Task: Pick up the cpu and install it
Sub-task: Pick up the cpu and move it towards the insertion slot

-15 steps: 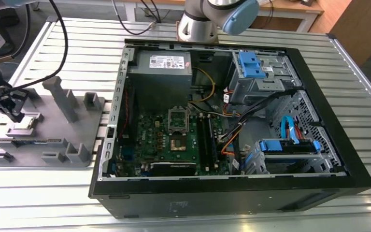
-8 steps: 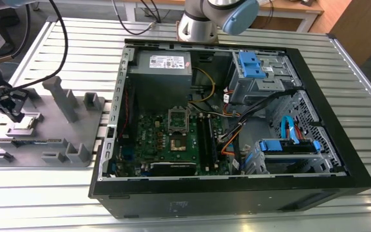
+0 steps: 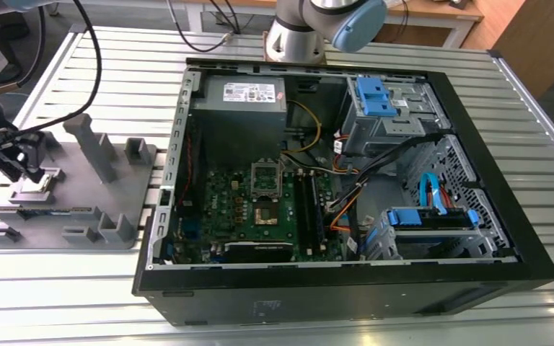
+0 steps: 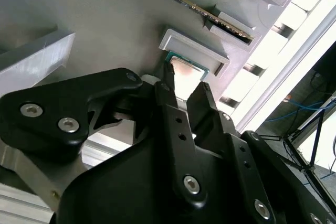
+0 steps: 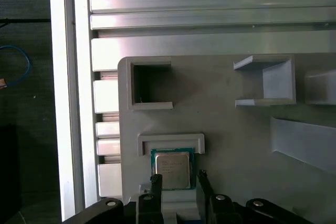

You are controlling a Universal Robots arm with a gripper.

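The near edge of the cpu (image 5: 172,167) is hidden behind the gripper (image 5: 178,181) in the first wrist view, and whether they touch cannot be made out. The grey fixture plate (image 3: 70,196) lies on a slatted metal surface (image 3: 66,288), beside an open computer case (image 3: 354,295). The fingers (image 4: 176,119) stand spread, flanking the cpu, which sits in a recess of the plate.

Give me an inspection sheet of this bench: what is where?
Surface: slatted metal table, carrying a grey fixture plate and an open computer case.
Job's things: cpu lies flat in its fixture pocket, not yet in the case.
Clutter: thin circuit board on edge in a fixture slot.
Jaws: apart, one each side of the cpu.
Cables: black cables over the table; coloured wires inside the case.
Surroundings: wooden furniture behind.
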